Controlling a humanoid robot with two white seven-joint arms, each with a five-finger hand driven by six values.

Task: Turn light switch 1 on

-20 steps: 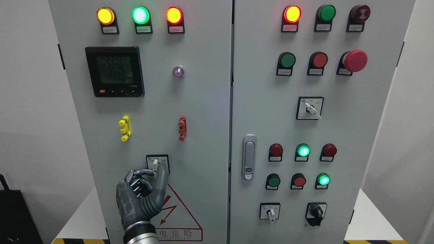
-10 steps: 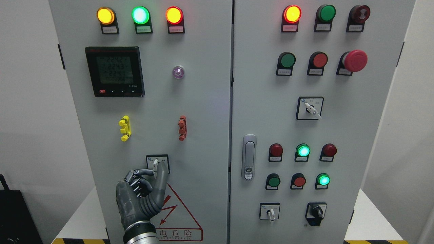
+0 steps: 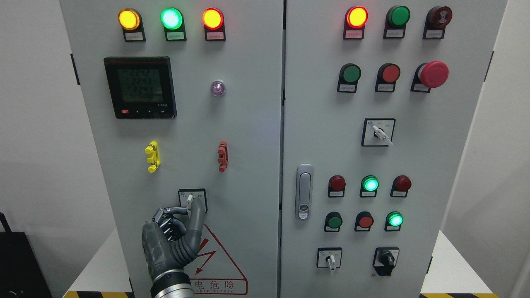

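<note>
— What colours on the cabinet [image 3: 248,136]?
— Pale grey doors. Its left top row of lamps glows amber [image 3: 129,19], green [image 3: 172,18], and orange rimmed in red [image 3: 213,18].
— Lower down?
— A black meter [image 3: 140,87] with a greenish screen, a yellow clip [image 3: 152,156], a red clip [image 3: 222,156], and a red-outlined warning triangle [image 3: 219,260].
— The hand [image 3: 174,236]?
— Dark grey.

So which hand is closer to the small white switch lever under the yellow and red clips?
Left. The left hand pinches the white switch lever between thumb and fingertip. The right hand is not in view.
</note>
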